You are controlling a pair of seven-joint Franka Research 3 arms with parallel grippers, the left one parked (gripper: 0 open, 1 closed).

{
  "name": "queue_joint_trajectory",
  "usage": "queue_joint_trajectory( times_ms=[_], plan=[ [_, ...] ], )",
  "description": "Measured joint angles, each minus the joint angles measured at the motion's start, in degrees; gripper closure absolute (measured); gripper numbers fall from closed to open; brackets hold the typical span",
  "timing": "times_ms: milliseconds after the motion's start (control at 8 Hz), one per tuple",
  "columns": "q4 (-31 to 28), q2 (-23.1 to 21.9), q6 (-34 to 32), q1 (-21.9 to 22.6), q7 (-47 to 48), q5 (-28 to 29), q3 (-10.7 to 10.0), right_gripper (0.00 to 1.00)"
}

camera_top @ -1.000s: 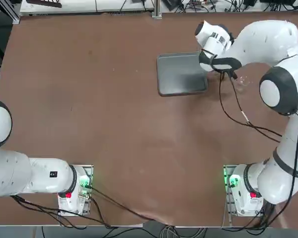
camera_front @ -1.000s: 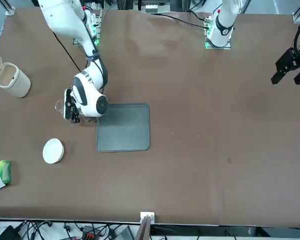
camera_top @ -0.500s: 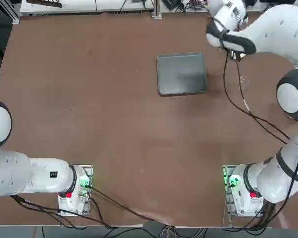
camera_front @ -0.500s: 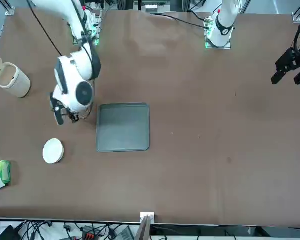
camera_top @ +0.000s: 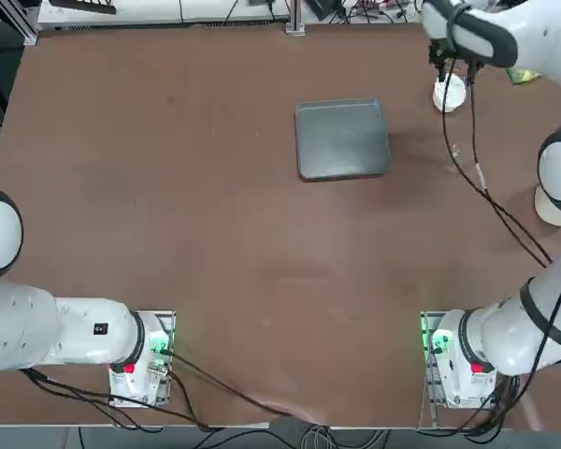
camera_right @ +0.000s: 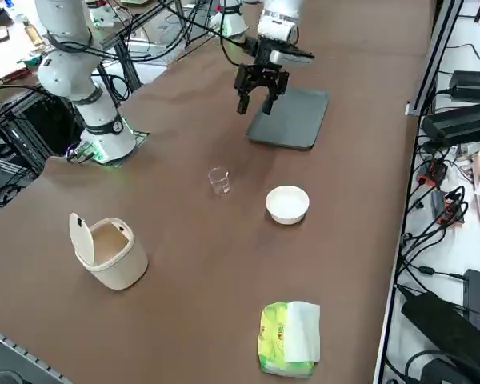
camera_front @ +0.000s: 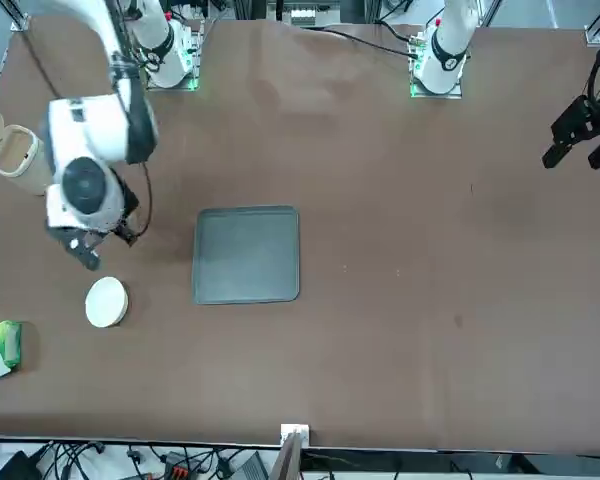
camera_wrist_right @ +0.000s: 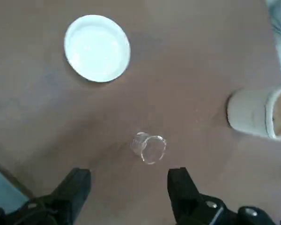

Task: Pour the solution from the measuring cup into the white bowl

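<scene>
The right end effector (camera_right: 254,102) hangs above the brown worktop (camera_right: 184,240) with its two dark fingers (camera_wrist_right: 72,192) spread apart and empty, beside the grey rectangular tray (camera_right: 292,118). The tiny clear glassy measuring cup (camera_right: 218,181) stands upright on the worktop, near the small round white bowl (camera_right: 288,204) but not touching it.

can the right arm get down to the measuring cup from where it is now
Probably yes. The right end effector hangs open above the table, the measuring cup stands upright alone, and the white bowl sits apart from it.
</scene>
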Motion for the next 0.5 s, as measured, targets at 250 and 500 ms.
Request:
queue_joint_trajectory(
  times_ms=[250, 500],
  plan=[
    [6.24, -0.08, -1.89, -4.29, -19.21, 3.5, -0.12, 0.0],
    [11.72, -0.82, -5.91, -7.48, -34.21, 5.39, 0.09, 0.0]
  ],
)
